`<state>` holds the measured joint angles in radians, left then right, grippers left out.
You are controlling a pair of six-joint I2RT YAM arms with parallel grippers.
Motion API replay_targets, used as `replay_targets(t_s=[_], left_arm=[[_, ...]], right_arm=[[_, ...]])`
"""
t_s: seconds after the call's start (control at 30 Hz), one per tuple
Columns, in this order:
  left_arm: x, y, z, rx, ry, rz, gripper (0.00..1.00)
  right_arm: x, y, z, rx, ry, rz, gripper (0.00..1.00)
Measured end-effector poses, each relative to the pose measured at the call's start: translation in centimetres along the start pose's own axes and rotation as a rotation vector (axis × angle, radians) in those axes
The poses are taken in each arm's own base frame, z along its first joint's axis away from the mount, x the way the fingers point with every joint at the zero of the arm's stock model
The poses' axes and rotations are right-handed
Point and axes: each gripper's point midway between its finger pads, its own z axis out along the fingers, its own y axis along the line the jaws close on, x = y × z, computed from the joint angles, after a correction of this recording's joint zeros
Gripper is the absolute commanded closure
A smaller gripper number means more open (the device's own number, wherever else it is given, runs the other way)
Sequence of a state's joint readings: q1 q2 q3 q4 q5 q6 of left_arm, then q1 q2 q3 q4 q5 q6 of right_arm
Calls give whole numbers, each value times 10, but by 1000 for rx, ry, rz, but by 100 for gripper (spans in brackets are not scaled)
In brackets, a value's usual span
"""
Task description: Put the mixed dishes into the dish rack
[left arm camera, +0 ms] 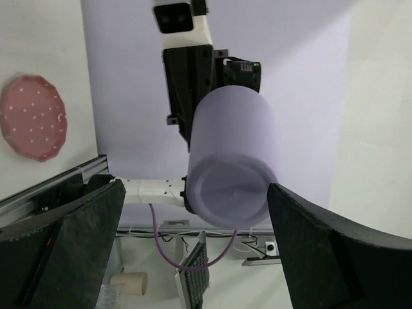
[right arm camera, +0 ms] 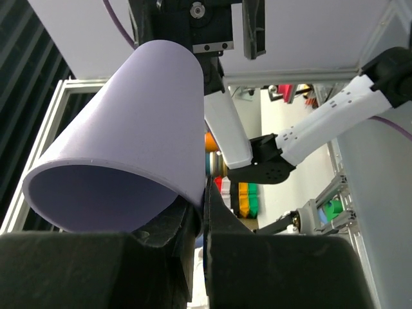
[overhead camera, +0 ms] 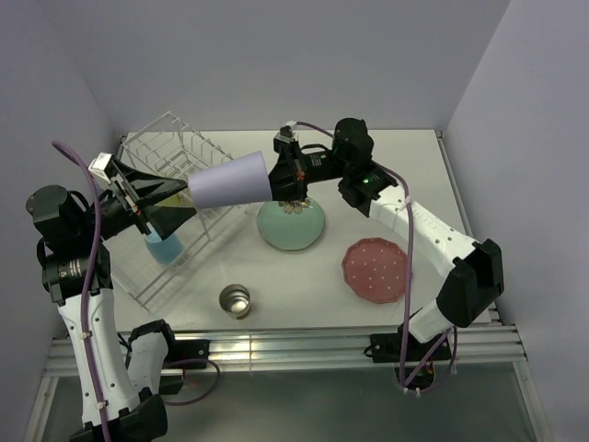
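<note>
The lavender cup (overhead camera: 230, 181) hangs on its side in the air, base toward the left. My right gripper (overhead camera: 279, 177) is shut on its rim; in the right wrist view the rim wall (right arm camera: 129, 148) is pinched between the fingers of that gripper (right arm camera: 207, 193). My left gripper (overhead camera: 184, 198) is open, its fingers on either side of the cup's base (left arm camera: 235, 161) without touching it. It hangs over the white wire dish rack (overhead camera: 170, 147). A light blue mug (overhead camera: 164, 247) sits in the rack. A mint-green plate (overhead camera: 291, 226), a pink dotted plate (overhead camera: 375, 270) and a small metal cup (overhead camera: 236, 299) lie on the table.
The rack takes up the table's left side under the left gripper. The pink plate (left arm camera: 33, 125) also shows at the left of the left wrist view. Grey walls close in the table at the back and both sides.
</note>
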<state>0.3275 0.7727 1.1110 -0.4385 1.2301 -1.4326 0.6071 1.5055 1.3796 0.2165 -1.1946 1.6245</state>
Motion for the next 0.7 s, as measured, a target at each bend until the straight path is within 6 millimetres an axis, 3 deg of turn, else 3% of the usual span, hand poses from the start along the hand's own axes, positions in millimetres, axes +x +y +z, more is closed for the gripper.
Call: replay_targets(t_s=[0.43, 0.7], left_arm=[[-1, -37, -2, 125, 41, -42, 1], [-3, -46, -2, 163, 66, -5, 1]], right_arm=[[3, -1, 28, -91, 81, 48, 100], [0, -6, 35, -101, 90, 63, 100]])
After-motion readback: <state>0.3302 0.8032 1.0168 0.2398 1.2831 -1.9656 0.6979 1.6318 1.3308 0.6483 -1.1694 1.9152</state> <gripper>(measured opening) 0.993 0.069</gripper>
